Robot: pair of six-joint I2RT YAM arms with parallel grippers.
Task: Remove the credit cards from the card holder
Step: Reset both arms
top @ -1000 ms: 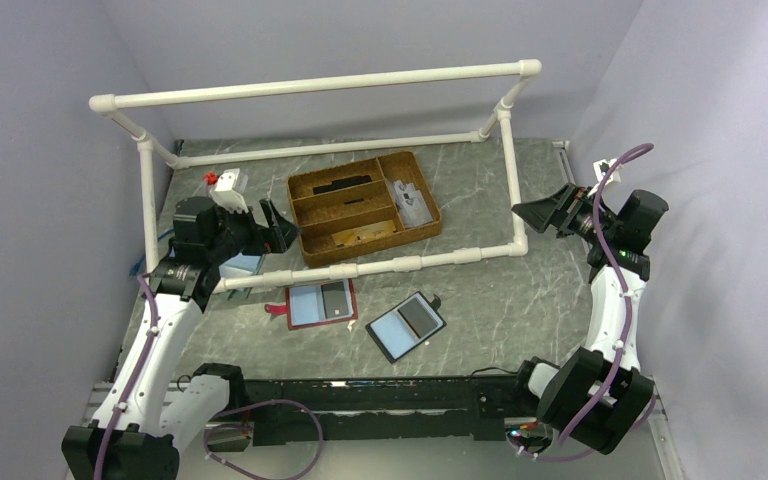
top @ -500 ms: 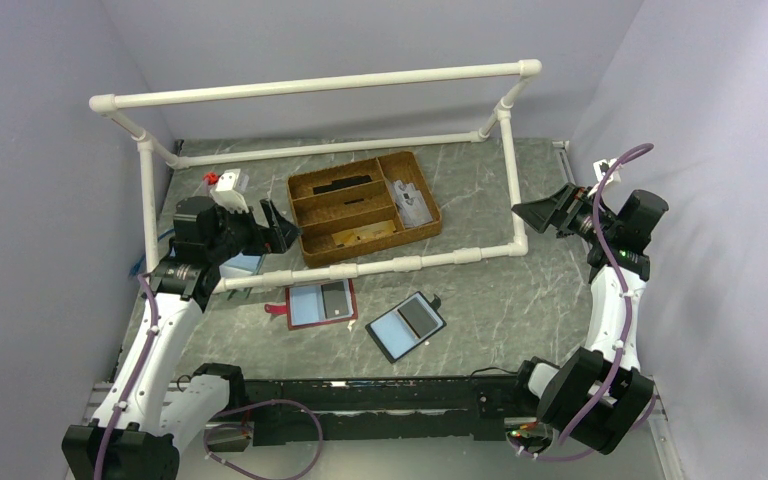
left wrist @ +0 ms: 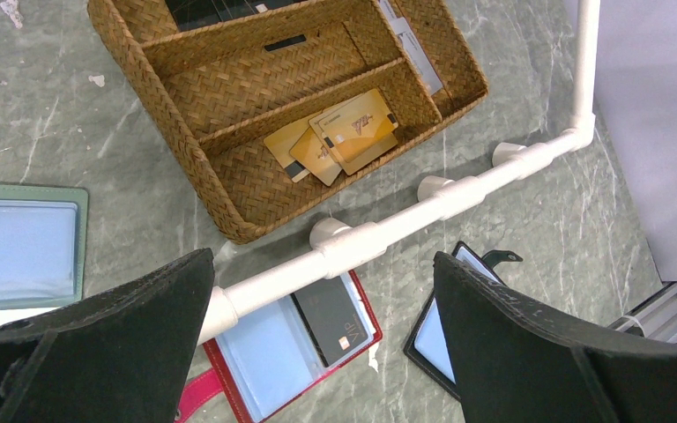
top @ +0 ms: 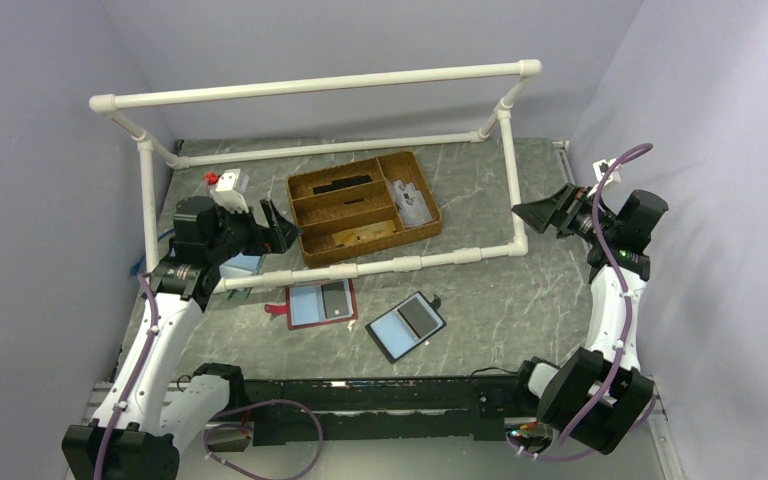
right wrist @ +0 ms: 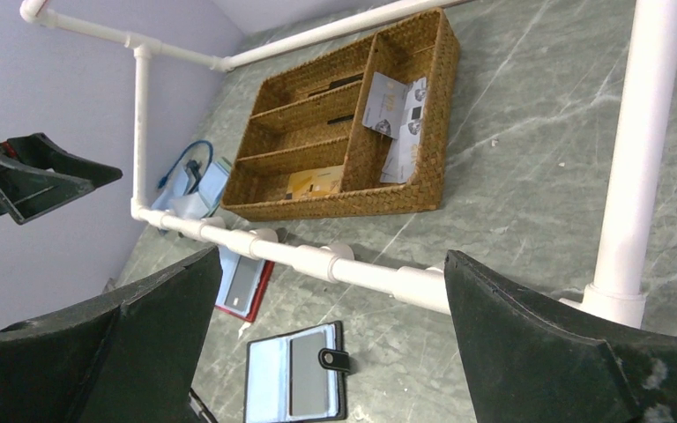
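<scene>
The black-edged card holder (top: 406, 326) lies open on the table near the front centre. It holds a dark grey card (top: 420, 317) in one half and only the bare light blue lining (top: 393, 332) in the other. It also shows in the right wrist view (right wrist: 295, 379), and partly behind a finger in the left wrist view (left wrist: 427, 339). My left gripper (top: 278, 228) is open and empty, in the air at the left over the front pipe. My right gripper (top: 532, 212) is open and empty, high at the right, far from the holder.
A red-edged holder (top: 320, 302) with a dark card lies open left of the black one. A wicker basket (top: 372, 245) with cards stands behind the white PVC pipe frame (top: 360, 268). A green-edged holder (left wrist: 18, 256) lies at the far left.
</scene>
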